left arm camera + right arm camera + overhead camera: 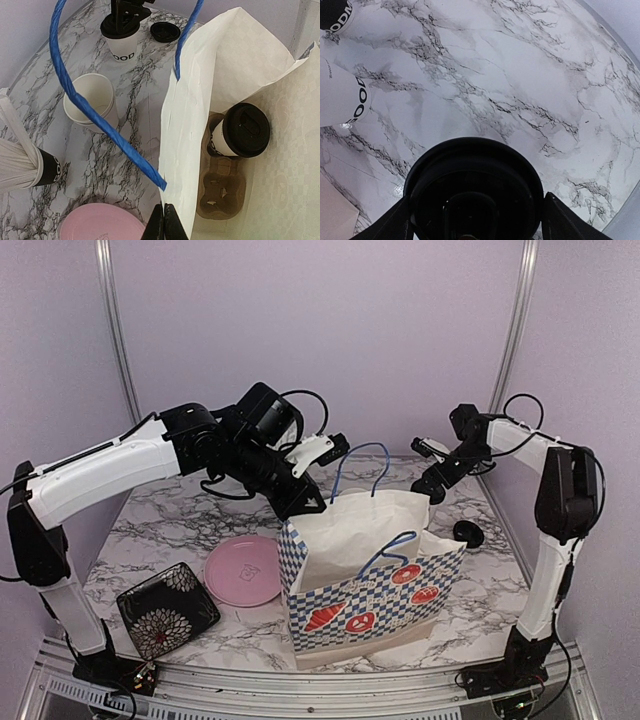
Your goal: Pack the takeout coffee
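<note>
From above, the bag stands open toward the near edge of the bench. The left tool is at its left rim. The right tool is just behind it toward the far right corner, and a loose lid lies near the right edge.

In the left wrist view, we see the left tool closed tight on the bag's rim, apparently holding the mouth open. Inside, a cardboard carrier holds one lidded packed cup; the socket beside it is empty. Near the far edge, the right tool sits over a second cup, also lidded. A stack of unlidded cups stands nearer the bag.

In the right wrist view, the right tool's fingers stand wide on either side of the second cup; we cannot tell whether they grip it.

We judge one cup packed and the second about to be lifted, with the stack and loose lid not yet dealt with.
</note>
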Available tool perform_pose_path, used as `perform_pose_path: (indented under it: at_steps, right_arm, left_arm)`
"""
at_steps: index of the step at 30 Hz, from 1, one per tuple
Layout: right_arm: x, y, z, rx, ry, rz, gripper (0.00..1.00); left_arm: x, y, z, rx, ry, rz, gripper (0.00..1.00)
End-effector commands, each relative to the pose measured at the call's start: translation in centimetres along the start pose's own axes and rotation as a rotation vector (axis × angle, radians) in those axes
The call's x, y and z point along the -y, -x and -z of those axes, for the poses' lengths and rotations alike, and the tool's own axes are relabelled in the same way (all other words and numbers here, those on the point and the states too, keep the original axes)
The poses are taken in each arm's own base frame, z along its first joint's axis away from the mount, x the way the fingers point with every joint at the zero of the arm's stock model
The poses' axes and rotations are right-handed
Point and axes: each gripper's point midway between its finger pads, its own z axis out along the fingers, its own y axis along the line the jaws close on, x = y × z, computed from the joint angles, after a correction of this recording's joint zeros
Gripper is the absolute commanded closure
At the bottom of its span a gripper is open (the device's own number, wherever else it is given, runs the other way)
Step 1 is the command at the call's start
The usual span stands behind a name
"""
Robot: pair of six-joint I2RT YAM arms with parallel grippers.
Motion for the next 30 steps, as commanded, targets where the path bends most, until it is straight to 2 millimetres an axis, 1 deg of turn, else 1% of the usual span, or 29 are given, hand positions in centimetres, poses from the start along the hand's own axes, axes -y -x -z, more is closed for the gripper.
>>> perform_pose_path:
  at_steps: [1, 3, 6, 10, 12, 15, 19, 22, 27, 30]
  right_arm:
    - [-0.2, 1.0, 1.0, 0.017, -0.02, 0.004, 0.24]
    - [-0.4, 1.0, 1.5, 0.02, -0.021, 0.002, 0.26]
    - [-0.9, 1.1, 2.8, 0.038, -0.034, 0.002, 0.28]
    - [-1.3, 1.4, 5.4, 0.08, -0.082, 0.007, 0.28]
    - [-1.8, 1.6, 7.1, 0.108, -0.105, 0.013, 0.28]
    - [-2.6, 1.5, 8.7, 0.133, -0.127, 0.015, 0.28]
    - [-3.3, 0.9, 10.8, 0.151, -0.171, 0.018, 0.29]
    - [-3.5, 0.4, 12.5, 0.168, -0.222, 0.007, 0.29]
    - [-3.9, -1.9, 13.9, 0.132, -0.275, -0.001, 0.29]
    - [-3.8, -3.3, 14.8, 0.112, -0.335, 0.005, 0.29]
  left_arm:
    - [0.0, -0.5, -1.5, -0.039, -0.025, 0.008, 0.97]
    - [-0.1, -0.4, -1.7, -0.034, -0.026, 0.008, 0.96]
    - [-0.7, 0.3, -1.9, -0.016, -0.01, 0.009, 0.96]
    - [-2.1, 1.3, -2.0, 0.018, 0.032, 0.013, 0.96]
    - [-2.9, 1.8, -2.1, 0.038, 0.056, 0.018, 0.97]
    - [-4.4, 2.8, -2.5, 0.075, 0.081, 0.033, 0.98]
    - [-7.1, 4.2, -3.3, 0.111, 0.131, 0.079, 1.0]
    - [-8.6, 5.1, -3.6, 0.146, 0.151, 0.101, 1.0]
    - [-9.1, 6.5, -4.1, 0.195, 0.118, 0.106, 1.0]
    - [-9.2, 7.1, -4.5, 0.207, 0.1, 0.103, 1.0]
